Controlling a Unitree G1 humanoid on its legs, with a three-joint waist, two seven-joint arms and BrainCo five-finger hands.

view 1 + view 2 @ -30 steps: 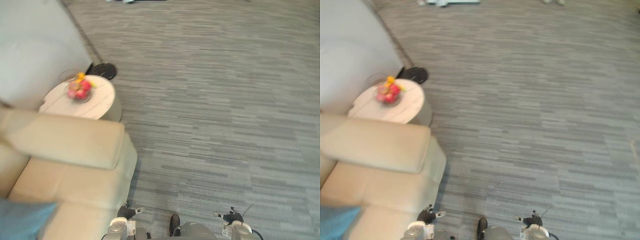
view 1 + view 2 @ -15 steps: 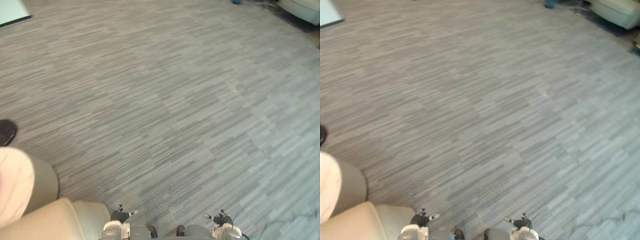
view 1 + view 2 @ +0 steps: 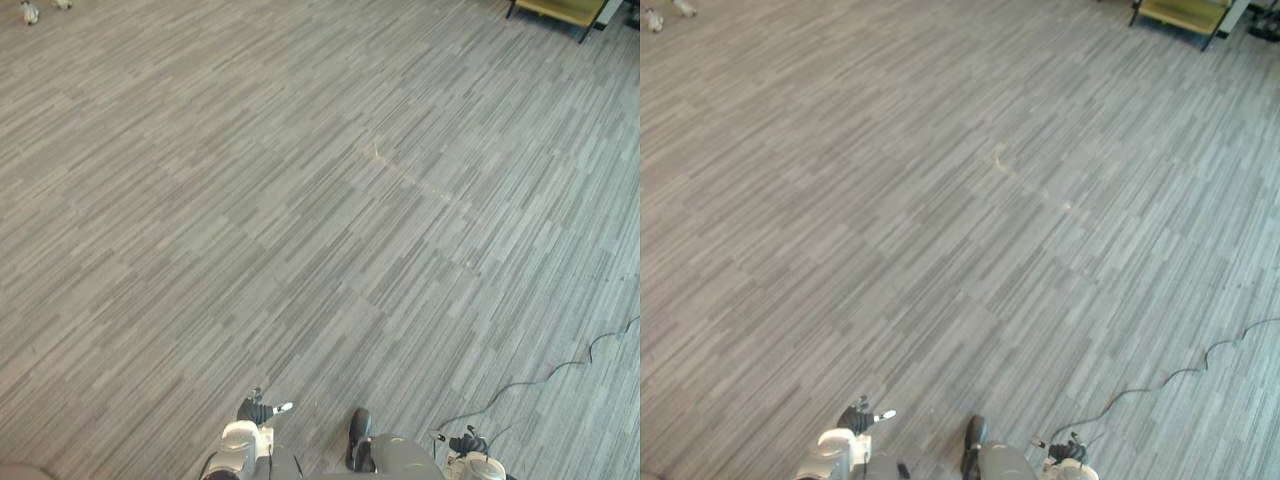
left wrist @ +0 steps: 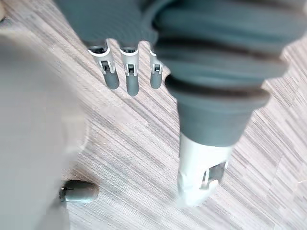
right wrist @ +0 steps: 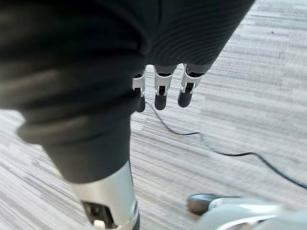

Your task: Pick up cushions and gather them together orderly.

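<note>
The left robot hand (image 4: 130, 76) is hanging above the grey striped carpet floor (image 3: 330, 200), its fingers straight and slightly spread, holding nothing. The right robot hand (image 5: 161, 93) is hanging above the same floor, fingers relaxed and empty. A yellow-green shelf rack on dark legs (image 3: 560, 8) is standing at the far right.

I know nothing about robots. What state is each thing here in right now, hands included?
left robot hand: open, fingers straight, holding nothing.
right robot hand: open, fingers straight, holding nothing.
shelf rack: upright on its legs, far off to the right, visible part of the shelf bare.
</note>
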